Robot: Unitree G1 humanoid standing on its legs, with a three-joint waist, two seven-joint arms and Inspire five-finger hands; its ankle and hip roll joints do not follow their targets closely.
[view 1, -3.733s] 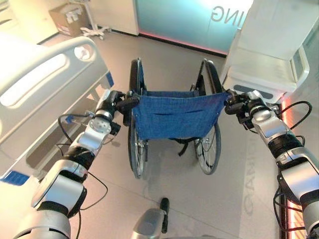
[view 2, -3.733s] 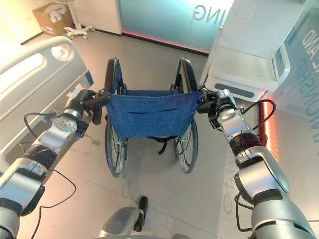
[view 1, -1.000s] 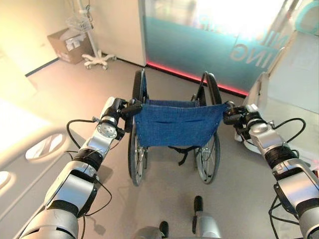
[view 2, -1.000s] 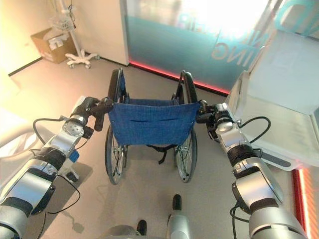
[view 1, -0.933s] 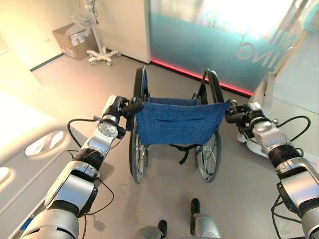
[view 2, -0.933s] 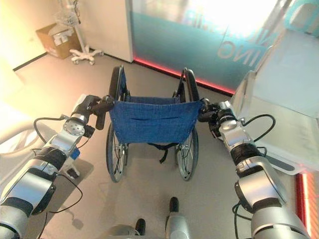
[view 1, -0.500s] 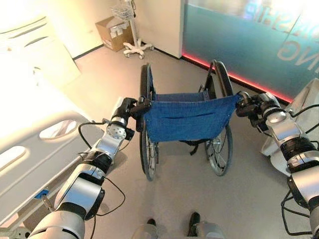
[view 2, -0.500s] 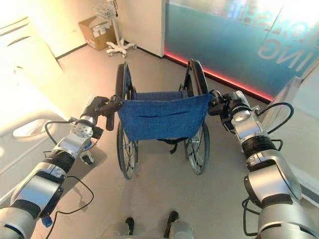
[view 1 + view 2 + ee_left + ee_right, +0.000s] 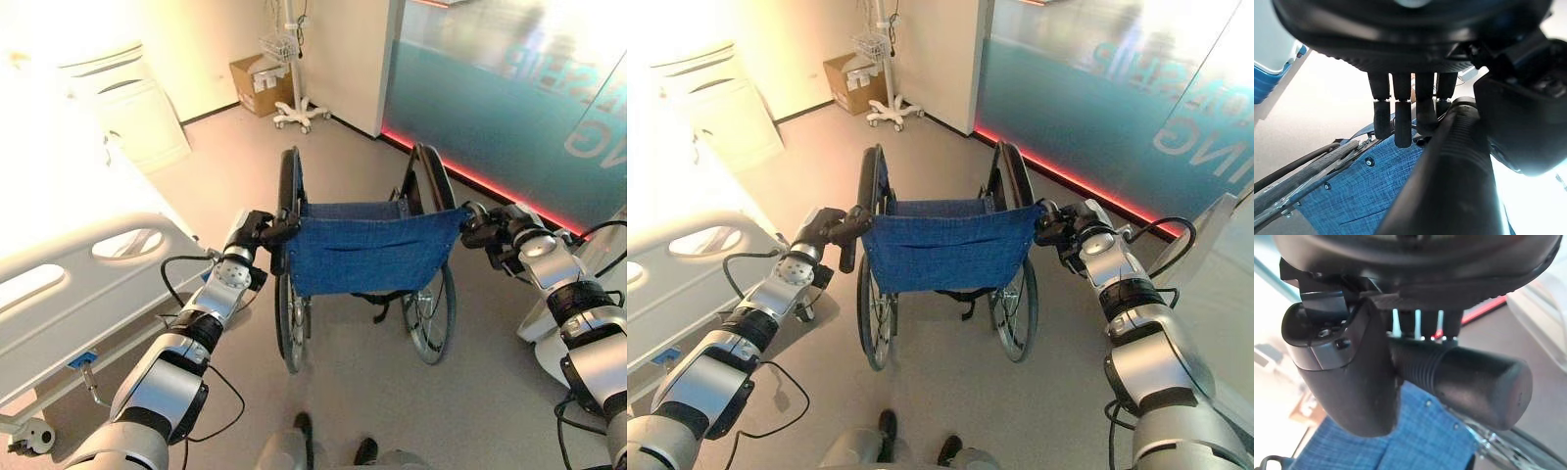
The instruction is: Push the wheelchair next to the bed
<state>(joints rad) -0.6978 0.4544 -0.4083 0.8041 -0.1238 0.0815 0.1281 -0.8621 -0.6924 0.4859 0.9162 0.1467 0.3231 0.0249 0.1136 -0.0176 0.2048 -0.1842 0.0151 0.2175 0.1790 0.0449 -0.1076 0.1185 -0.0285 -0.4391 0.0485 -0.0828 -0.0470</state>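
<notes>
The wheelchair (image 9: 367, 255) with a blue cloth back and black wheels stands on the grey floor straight before me, facing away. My left hand (image 9: 253, 227) is shut on its left push handle (image 9: 1449, 171), fingers curled over the ribbed grip. My right hand (image 9: 1070, 227) is shut on the right push handle (image 9: 1464, 374), thumb (image 9: 1352, 382) across it. The white bed (image 9: 88, 284) with its side rail lies to the left, a gap of floor between it and the wheelchair's left wheel.
A cardboard box (image 9: 257, 73) and a wheeled stand (image 9: 299, 113) sit by the far wall. A white cabinet (image 9: 137, 108) stands beyond the bed. A teal glass wall (image 9: 490, 108) with a red strip runs on the right; a white unit (image 9: 588, 304) is at the right edge.
The whole view has swung while the wheelchair stays in both hands: the bed rail now shows fuller on the left, and the white unit on the right has slid to the edge.
</notes>
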